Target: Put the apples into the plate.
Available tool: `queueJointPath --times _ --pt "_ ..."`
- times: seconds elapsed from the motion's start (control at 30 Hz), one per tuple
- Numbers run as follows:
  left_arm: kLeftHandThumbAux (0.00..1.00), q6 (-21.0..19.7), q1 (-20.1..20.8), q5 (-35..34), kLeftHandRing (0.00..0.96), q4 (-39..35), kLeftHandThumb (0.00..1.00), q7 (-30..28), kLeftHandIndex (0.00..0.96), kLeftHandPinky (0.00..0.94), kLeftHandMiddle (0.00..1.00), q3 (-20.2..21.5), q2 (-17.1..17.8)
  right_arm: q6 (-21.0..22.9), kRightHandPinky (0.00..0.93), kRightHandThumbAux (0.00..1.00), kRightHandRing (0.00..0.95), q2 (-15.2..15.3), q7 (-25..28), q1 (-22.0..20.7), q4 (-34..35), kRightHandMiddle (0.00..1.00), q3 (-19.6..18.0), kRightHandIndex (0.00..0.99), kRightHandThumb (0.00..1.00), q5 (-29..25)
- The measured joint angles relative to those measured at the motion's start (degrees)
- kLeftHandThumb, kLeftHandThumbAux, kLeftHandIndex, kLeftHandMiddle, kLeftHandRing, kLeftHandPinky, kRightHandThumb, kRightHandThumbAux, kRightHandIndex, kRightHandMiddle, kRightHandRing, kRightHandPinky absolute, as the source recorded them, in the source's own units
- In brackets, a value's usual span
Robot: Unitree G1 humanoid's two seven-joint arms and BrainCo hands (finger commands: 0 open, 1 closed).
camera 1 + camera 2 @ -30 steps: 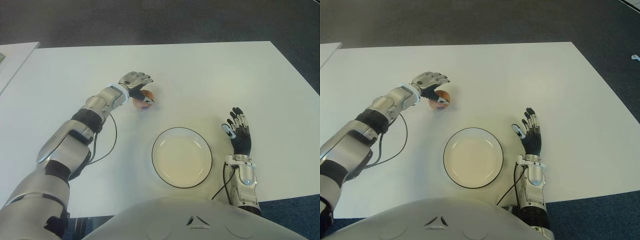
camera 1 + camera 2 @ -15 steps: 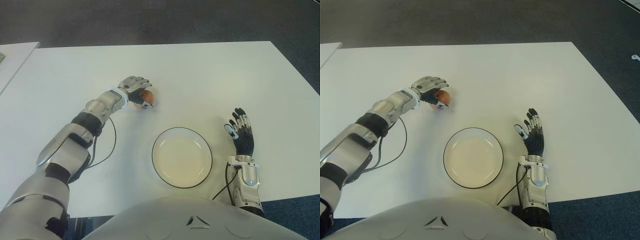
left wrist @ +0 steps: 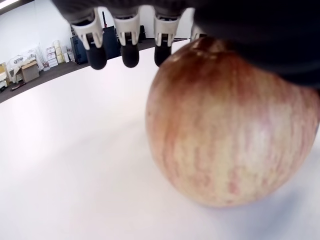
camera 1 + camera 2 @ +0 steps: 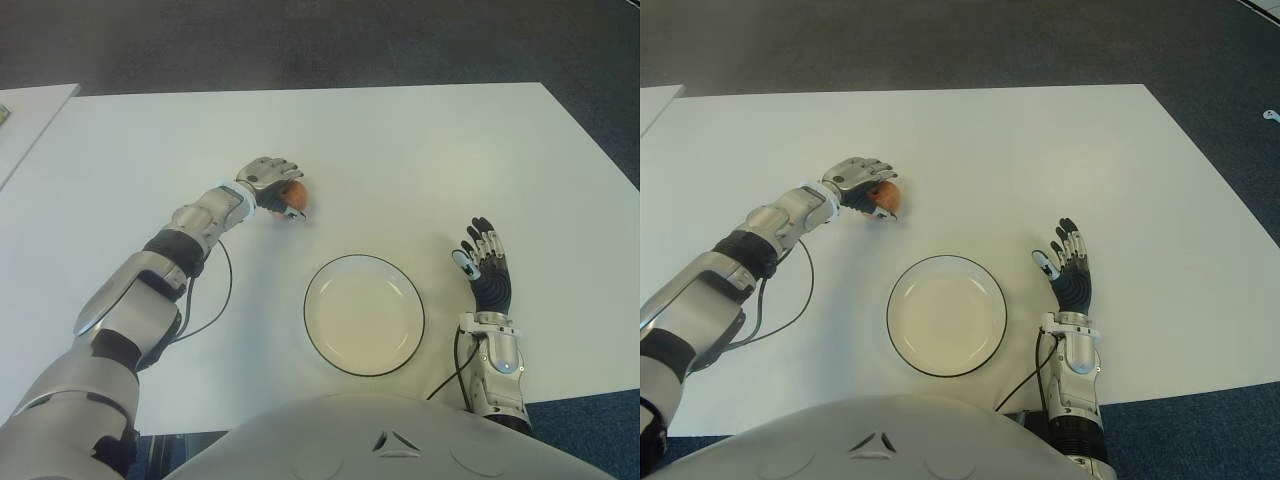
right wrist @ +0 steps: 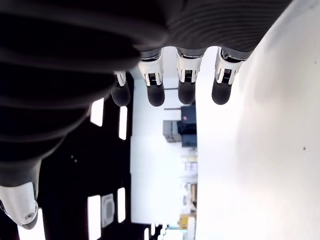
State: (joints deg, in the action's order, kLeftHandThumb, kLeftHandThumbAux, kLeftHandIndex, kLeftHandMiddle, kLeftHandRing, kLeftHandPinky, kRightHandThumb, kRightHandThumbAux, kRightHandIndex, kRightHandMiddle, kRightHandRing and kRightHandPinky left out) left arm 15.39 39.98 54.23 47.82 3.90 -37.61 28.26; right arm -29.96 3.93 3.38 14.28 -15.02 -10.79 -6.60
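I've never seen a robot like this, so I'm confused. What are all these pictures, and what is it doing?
It is a robot shaped like a person. Two pictures come from cameras in its head, looking down at a white table. Two come from cameras on its wrists, very close up. The left robot hand curls over an apple that sits on the table; the big round thing in the left wrist picture is that apple. An empty plate waits nearby. The right robot hand is open, beside the plate on its right.
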Motion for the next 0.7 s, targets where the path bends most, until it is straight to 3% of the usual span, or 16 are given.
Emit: queueJointPath --times 0.7 --pt "0.306 -0.52 -0.75 -0.45 0.002 1.06 0.35 2.54 0.05 0.04 0.006 -1.06 -1.03 0.74 0.0 0.542 0.0 0.51 -0.26 0.28 0.32 0.0 -0.76 0.0 0.192 -0.23"
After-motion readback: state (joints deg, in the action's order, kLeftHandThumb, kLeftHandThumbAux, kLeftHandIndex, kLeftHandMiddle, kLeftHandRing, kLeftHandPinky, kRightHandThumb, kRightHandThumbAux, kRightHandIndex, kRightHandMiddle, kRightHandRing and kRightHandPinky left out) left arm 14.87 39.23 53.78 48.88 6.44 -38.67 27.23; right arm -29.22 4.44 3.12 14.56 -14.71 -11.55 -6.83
